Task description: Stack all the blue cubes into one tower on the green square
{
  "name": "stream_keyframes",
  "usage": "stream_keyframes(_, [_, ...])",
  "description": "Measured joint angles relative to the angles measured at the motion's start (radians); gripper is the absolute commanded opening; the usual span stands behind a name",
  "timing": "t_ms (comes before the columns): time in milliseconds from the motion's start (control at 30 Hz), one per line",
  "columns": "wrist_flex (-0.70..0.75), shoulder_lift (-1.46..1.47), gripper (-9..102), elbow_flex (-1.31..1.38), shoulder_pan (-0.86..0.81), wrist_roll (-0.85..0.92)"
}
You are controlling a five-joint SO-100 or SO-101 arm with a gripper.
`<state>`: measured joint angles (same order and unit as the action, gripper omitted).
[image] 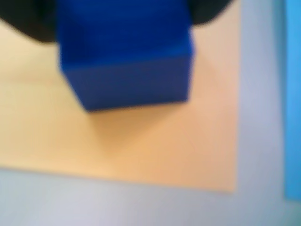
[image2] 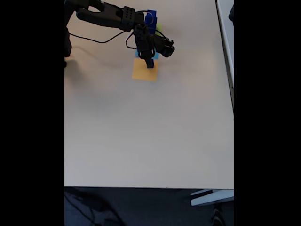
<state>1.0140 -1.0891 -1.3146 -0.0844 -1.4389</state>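
The pale worktop [image2: 150, 127] spans the fixed view, with the black arm [image2: 106, 16] reaching in from the upper left and bending down over a cluster of flat coloured patches. Largest of these in sight is the orange square [image: 141, 150], which fills most of the wrist view, with a strip of the light-blue square [image: 294, 94] at that view's right edge. A sliver of the green square [image2: 159, 27] peeks out behind the arm in the fixed view, next to a blue cube [image2: 151, 18] that seems to stand on or by it. A second, large blue cube [image: 127, 61] sits close under the wrist camera above the orange patch, with dark end effector [image2: 150, 61] parts flanking its upper corners. It looks pinched between the fingers, though blur makes the contact hard to confirm, and whether it rests on the patch or hangs just above cannot be told. The risk is a weak or off-centre grip: the cube could twist or slip during the carry, or land crooked and topple the tower.
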Motion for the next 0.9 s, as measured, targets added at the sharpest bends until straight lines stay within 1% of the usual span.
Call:
stream_keyframes(167, [0.006,-0.008,2,0.0,0.003,-0.005])
stream_keyframes(300, [0.06,-0.054,0,0.008,0.025,-0.051])
stream_keyframes(467, [0.141,-0.083,0,0.117,0.034,-0.1])
stream_keyframes(567, [0.179,-0.138,0,0.126,0.067,-0.178])
stream_keyframes(700, [0.244,-0.209,0,0.127,0.138,-0.327])
stream_keyframes(900, [0.311,-0.225,0,0.127,0.213,-0.517])
